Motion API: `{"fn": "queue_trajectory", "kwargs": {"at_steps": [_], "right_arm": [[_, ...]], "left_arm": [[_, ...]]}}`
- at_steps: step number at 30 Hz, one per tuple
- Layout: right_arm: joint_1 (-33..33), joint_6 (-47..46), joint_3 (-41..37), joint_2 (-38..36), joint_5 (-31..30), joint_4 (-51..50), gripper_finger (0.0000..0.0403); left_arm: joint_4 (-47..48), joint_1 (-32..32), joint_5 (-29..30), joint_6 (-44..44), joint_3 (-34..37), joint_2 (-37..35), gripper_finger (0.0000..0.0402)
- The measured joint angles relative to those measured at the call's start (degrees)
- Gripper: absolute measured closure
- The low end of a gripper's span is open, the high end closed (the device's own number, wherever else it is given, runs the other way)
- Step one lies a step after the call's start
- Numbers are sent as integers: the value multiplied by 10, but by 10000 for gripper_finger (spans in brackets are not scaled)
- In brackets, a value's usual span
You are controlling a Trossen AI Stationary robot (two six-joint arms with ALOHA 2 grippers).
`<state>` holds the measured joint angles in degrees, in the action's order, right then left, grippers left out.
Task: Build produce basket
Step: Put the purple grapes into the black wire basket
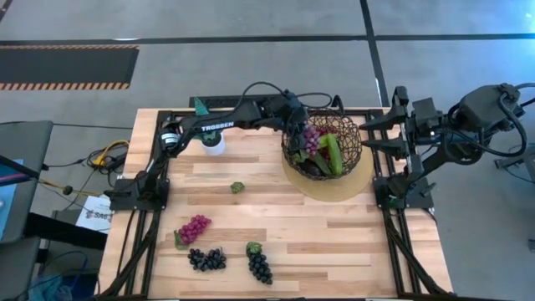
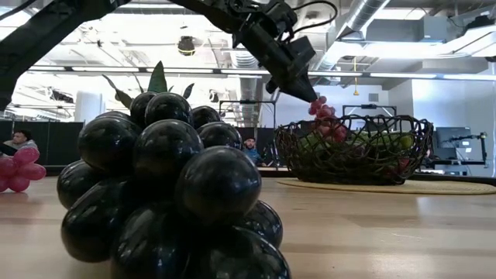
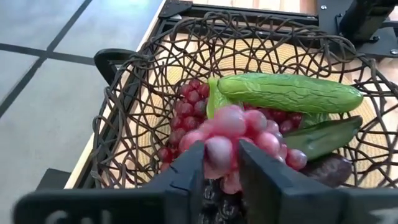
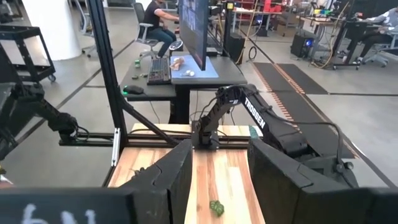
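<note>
The dark wire basket (image 1: 351,134) (image 2: 387,147) (image 3: 143,106) stands on a tan disc at the table's far right. Inside lie green cucumbers (image 3: 292,92), a dark eggplant (image 3: 329,169) and dark red grapes (image 3: 189,99). My left gripper (image 1: 301,125) (image 2: 310,94) (image 3: 221,155) hangs over the basket's left rim, shut on a magenta grape bunch (image 1: 310,139) (image 2: 325,118) (image 3: 245,124). My right gripper (image 1: 369,134) (image 4: 221,168) waits open at the right edge, beside the basket. My left gripper pinches the magenta bunch between its two fingers, on a grape at the bunch's near end (image 3: 219,151). The fingers slant down from the table's left. The bunch hangs below the fingertips (image 2: 314,99), its lower grapes inside the basket just past the rim; whether they rest on the produce is not visible.
On the near part of the table lie a magenta grape bunch (image 1: 195,227) and two black bunches (image 1: 207,259) (image 1: 259,266); one black bunch fills the low view's foreground (image 2: 167,194). A small green piece (image 1: 237,187) lies mid-table. A white potted plant (image 1: 215,144) stands under the left arm.
</note>
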<state>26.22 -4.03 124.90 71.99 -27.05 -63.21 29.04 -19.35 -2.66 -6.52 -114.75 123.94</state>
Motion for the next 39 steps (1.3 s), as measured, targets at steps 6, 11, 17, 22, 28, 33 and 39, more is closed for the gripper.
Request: {"fn": "queue_trajectory", "kwargs": {"at_steps": [6,11,17,22,28,33,39], "right_arm": [[0,0,0,0,1,-9,233],[0,0,0,0,2,-21,233],[-4,-4,0,0,2,-28,230],[-22,0,0,7,1,-29,234],[-48,29,0,18,-4,-14,241],[-67,21,0,29,-4,-16,245],[-88,-8,0,57,-1,-45,244]], "left_arm": [[63,2,2,-2,-61,-1,240],[110,10,4,-1,-126,-2,193],[199,40,27,9,-198,-14,189],[271,82,91,14,-184,-75,198],[384,157,249,71,-184,-143,207],[514,241,380,210,-184,-192,208],[604,363,486,424,-170,-234,208]]}}
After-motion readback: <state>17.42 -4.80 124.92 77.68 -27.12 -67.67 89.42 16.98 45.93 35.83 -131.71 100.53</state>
